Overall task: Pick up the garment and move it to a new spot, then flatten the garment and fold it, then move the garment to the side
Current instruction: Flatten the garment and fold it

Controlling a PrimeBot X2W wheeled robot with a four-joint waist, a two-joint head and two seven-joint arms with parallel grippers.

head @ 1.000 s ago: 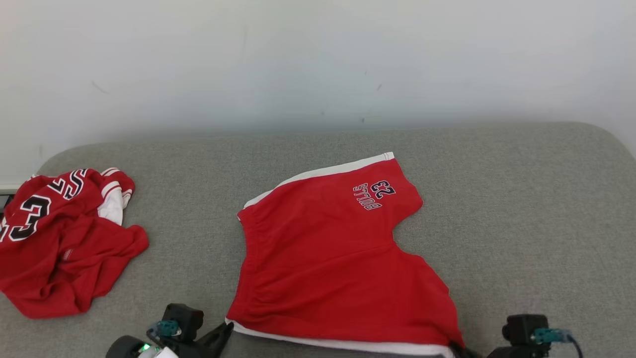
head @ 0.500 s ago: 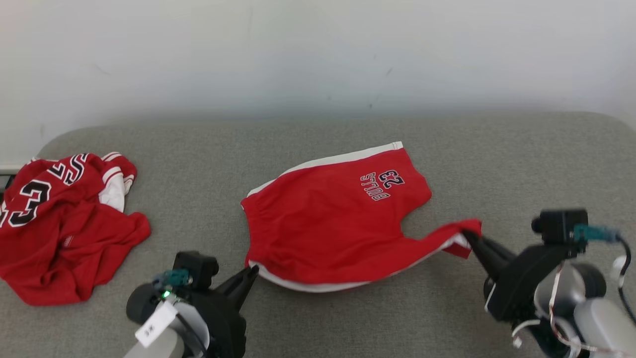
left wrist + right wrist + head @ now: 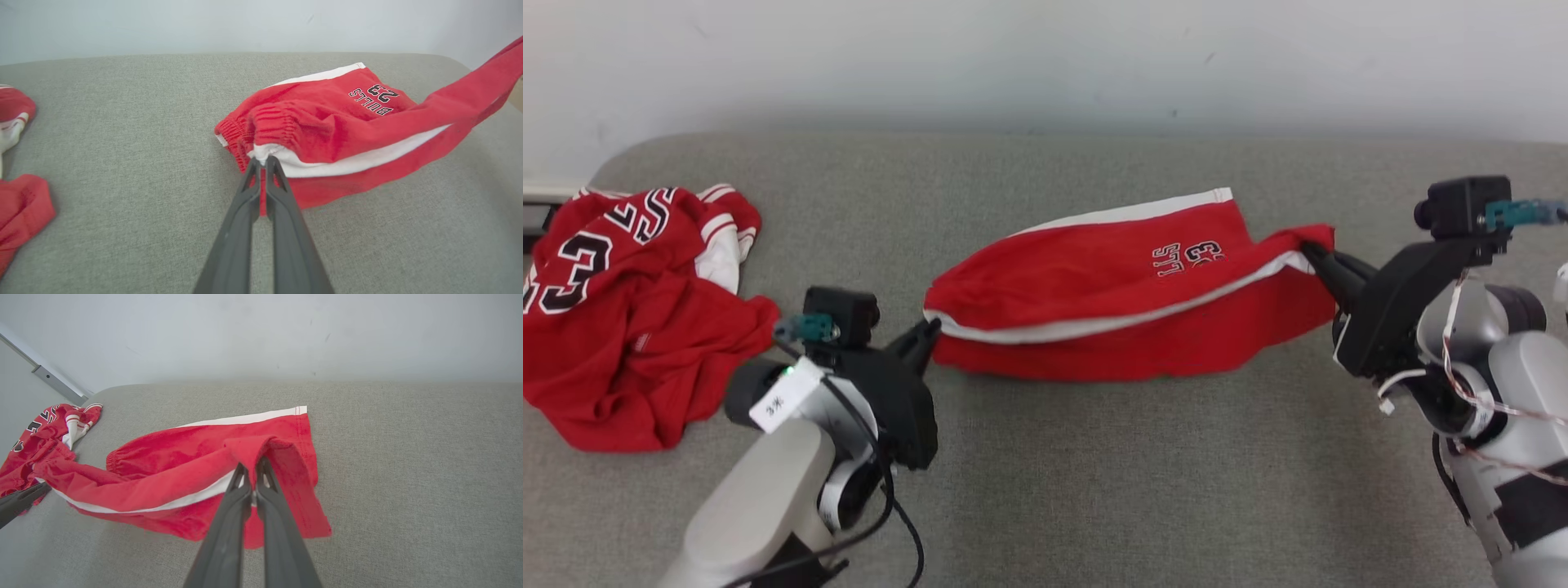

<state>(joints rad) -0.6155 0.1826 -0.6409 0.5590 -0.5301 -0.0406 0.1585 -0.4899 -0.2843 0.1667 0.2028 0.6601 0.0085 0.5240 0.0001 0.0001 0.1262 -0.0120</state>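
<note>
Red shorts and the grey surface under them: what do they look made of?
Red shorts: soft matte knit, probably cotton jersey or fleece; the cloth drapes limply and gathers at the elastic waistband. Grey surface: woven upholstery-like fabric, matte, with a visible coarse heathered weave; likely padded, judging by its rounded corners.

The head camera looked forward and down from above, across the grey fabric surface [image 3: 1094, 490] to the white wall [image 3: 1013, 57]. Each wrist camera sat low and close, sighting along the left arm's fingers [image 3: 239, 220] or the right arm's fingers [image 3: 224, 539] toward that wall. All three views shared the red shorts [image 3: 1094, 278] between them.
</note>
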